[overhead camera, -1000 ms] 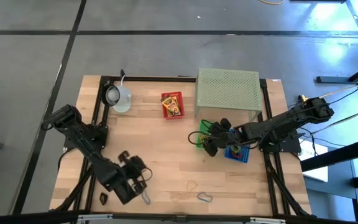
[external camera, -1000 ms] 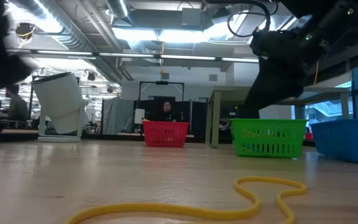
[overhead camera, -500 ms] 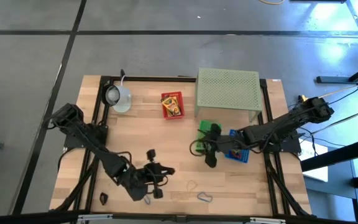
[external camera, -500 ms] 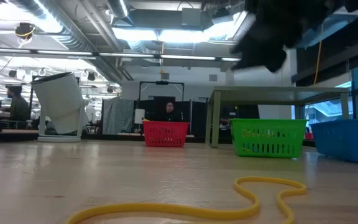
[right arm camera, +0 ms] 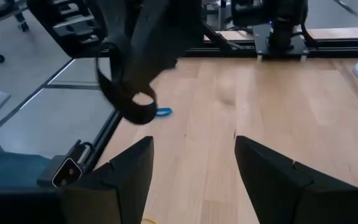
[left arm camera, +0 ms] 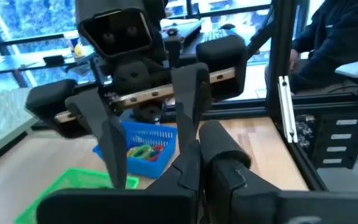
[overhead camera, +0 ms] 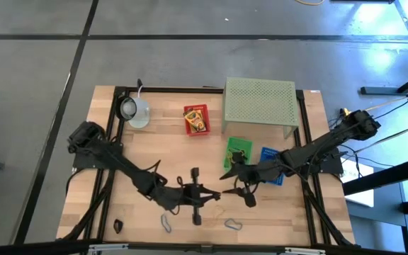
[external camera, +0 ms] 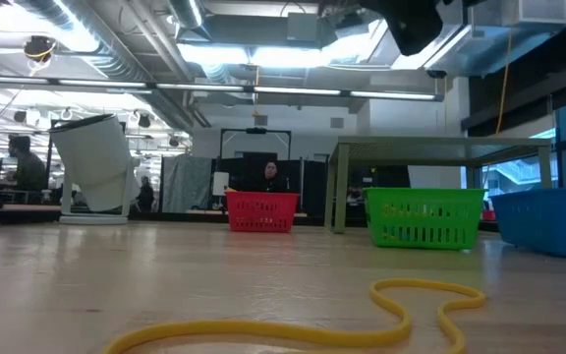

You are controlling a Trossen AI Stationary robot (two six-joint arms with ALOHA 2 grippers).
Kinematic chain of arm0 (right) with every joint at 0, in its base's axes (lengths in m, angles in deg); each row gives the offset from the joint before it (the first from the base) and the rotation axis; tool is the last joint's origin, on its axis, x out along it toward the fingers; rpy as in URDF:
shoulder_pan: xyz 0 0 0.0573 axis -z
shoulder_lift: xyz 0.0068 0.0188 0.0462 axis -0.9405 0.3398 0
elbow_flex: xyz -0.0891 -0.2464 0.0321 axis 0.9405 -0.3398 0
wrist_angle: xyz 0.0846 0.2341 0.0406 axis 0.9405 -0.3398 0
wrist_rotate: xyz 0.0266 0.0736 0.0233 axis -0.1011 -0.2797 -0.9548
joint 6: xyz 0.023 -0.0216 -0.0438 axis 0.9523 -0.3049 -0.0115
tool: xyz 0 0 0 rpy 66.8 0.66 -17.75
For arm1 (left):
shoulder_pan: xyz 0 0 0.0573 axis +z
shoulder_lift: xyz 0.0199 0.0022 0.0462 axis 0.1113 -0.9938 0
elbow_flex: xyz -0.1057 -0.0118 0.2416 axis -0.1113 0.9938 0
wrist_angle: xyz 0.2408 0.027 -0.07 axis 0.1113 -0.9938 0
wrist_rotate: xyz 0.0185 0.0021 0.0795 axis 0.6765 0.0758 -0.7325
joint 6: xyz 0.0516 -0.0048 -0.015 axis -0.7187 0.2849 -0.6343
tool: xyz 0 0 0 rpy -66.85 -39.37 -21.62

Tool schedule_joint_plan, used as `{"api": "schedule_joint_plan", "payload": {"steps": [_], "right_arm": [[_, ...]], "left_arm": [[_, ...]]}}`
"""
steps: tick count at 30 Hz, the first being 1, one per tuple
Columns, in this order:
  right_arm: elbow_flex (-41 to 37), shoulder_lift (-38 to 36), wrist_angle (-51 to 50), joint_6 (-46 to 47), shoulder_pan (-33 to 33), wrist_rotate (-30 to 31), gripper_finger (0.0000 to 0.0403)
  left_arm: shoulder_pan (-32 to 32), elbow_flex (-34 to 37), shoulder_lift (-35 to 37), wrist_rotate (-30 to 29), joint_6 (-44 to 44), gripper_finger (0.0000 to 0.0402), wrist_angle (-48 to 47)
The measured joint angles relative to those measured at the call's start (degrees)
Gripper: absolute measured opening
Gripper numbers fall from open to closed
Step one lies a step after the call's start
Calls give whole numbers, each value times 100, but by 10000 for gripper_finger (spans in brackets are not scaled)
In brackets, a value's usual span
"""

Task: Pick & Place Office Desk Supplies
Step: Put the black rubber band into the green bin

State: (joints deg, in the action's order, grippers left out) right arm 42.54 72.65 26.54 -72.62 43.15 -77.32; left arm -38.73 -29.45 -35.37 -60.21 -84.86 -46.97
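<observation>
Two pincers w/ fingers spread, empty: left pincer (overhead camera: 194,196) just left of thin yellow rubber loop (overhead camera: 217,211) on wooden bench (overhead camera: 161,152), right pincer (overhead camera: 241,185) above-right of it. Loop prob. light, floppy, lies flat; pinch its strand from above.

yellow box (overhead camera: 196,119): printed, flat near the back edge
yellow loop (external camera: 362,313): limp on the surface
carabiner (overhead camera: 232,224): front edge

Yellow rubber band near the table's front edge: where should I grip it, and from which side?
Pinch one strand of the yellow rubber band, coming straight down from above. It lies flat on the table as a thin, open loop, so a sideways approach would likely find nothing to catch.
</observation>
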Motion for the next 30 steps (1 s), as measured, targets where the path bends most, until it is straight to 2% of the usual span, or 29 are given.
{"api": "schedule_joint_plan", "payload": {"steps": [7, 19, 30], "right_arm": [[0, 0, 42, -58, -13, 10, 228], [0, 0, 132, -79, -13, 21, 228], [1, 0, 131, -77, -13, 139, 228]], "left_arm": [[335, 0, -62, 443, 74, 4, 212], [702, 0, -67, 404, 153, 4, 318], [715, 0, -67, 282, -85, 4, 315]]}}
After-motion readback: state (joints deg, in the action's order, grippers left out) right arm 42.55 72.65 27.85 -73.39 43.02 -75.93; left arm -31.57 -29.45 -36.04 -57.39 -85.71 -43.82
